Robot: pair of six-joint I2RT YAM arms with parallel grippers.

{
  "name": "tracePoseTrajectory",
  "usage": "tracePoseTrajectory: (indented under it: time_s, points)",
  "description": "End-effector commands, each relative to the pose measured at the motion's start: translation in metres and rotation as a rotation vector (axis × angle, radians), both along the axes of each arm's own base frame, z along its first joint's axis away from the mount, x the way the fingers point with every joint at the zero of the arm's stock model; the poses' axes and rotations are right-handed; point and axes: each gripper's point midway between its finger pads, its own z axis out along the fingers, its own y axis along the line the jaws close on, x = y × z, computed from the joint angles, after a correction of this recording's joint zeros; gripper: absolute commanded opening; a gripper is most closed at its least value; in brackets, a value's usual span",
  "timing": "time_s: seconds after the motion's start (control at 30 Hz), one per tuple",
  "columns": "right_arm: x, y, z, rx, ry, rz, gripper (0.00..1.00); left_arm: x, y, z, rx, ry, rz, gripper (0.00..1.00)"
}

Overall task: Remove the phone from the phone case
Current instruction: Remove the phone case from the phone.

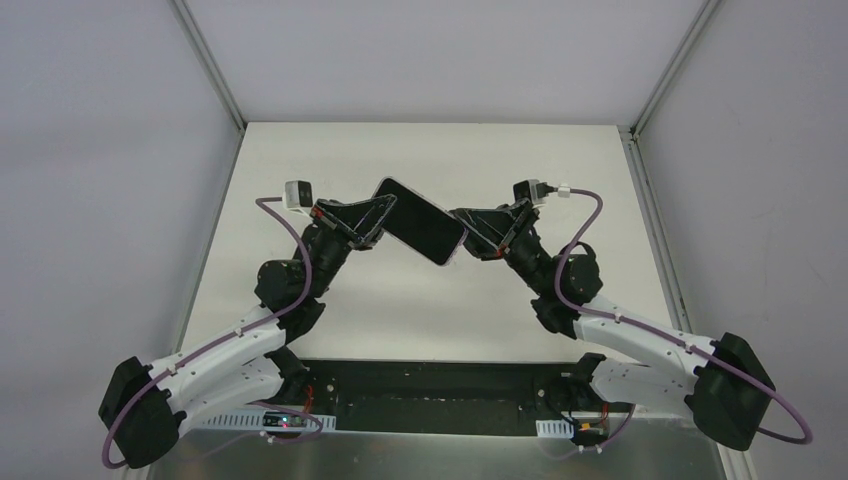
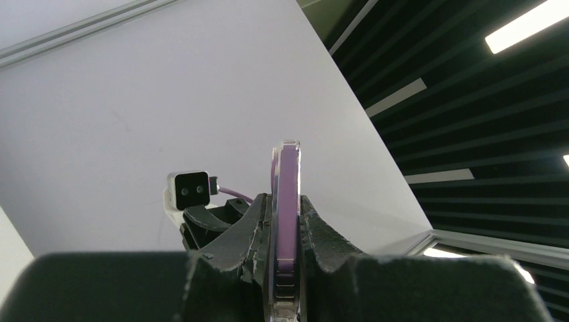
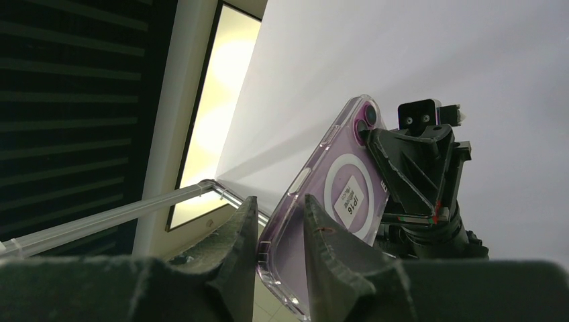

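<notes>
Counting one phone point(image 1: 420, 220), one clear case point(image 3: 315, 168) and two arms. The phone is sitting inside the case, and both are hanging in the air over the middle of the table point(image 1: 400, 320), between the two grippers. I am seeing the left gripper point(image 2: 285, 209) clamping the cased phone front and back at one end. The right gripper point(image 3: 276, 208) is pinching the case's corner at the other end.

The top view is giving me only the dark screen, running from far-left to near-right. The left wrist view is showing it edge-on, a purple body inside a clear rim, upright between the fingers. The right wrist view is showing the back: purple, with a white ring, a sticker point(image 3: 349, 201) and lenses point(image 3: 368, 115) up by the left fingers.

The table is looking white and matte. White panels are standing on three sides, with metal rails point(image 1: 208, 60) at the corners. Both wrist views are catching a dark slatted ceiling point(image 2: 470, 134) with strip lights point(image 2: 527, 23).
</notes>
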Motion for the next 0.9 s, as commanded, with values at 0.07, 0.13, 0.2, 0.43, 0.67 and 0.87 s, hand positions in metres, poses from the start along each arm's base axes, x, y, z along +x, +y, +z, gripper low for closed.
tracePoseTrajectory:
  time_s: [0.07, 0.13, 0.2, 0.43, 0.67, 0.87]
  points:
    - [-0.062, -0.038, 0.074, 0.198, -0.249, 0.104, 0.20, 0.008, -0.026, -0.029, 0.087, 0.085, -0.051, 0.00]
    - [-0.063, -0.039, 0.074, 0.198, -0.253, 0.104, 0.20, 0.009, -0.027, -0.028, 0.084, 0.089, -0.054, 0.00]
    - [-0.065, -0.040, 0.075, 0.199, -0.261, 0.104, 0.20, 0.010, -0.029, -0.028, 0.083, 0.093, -0.058, 0.00]
    - [-0.071, -0.045, 0.076, 0.199, -0.289, 0.102, 0.18, 0.013, -0.036, -0.028, 0.080, 0.103, -0.080, 0.00]
    - [-0.075, -0.046, 0.076, 0.195, -0.307, 0.101, 0.17, 0.012, -0.039, -0.028, 0.073, 0.111, -0.101, 0.00]
    - [-0.074, -0.046, 0.071, 0.186, -0.308, 0.088, 0.17, 0.009, -0.035, -0.025, 0.062, 0.103, -0.099, 0.00]
